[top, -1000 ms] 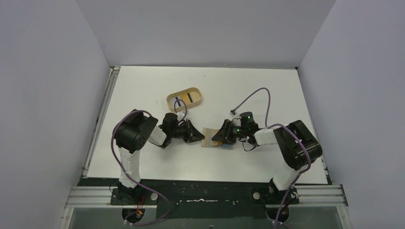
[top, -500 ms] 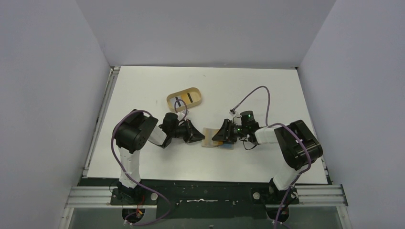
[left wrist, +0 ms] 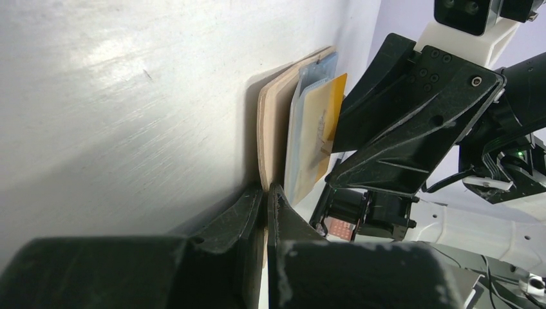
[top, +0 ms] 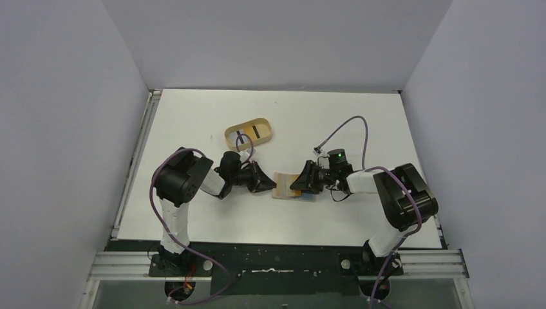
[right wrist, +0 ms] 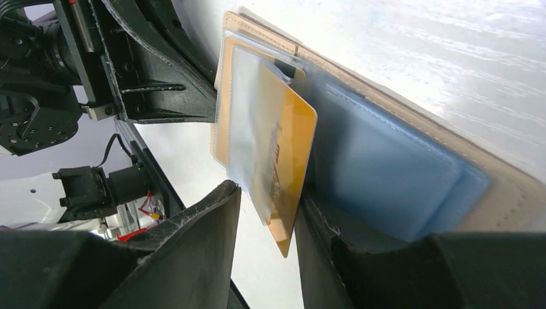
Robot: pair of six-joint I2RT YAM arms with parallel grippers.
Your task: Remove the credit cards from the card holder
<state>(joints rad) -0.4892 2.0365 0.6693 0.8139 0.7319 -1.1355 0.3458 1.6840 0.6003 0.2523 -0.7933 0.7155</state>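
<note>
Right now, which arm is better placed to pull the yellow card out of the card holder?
The right. The right gripper is open around the yellow card, one finger each side; the left gripper is shut on the card holder edge, steadying it.

White desk boxed in by plain pale lavender-grey walls on the left, far and right edges. Aluminium rails along the near edge, a thinner track down the left edge. Lighting's pretty soft and even.
</note>
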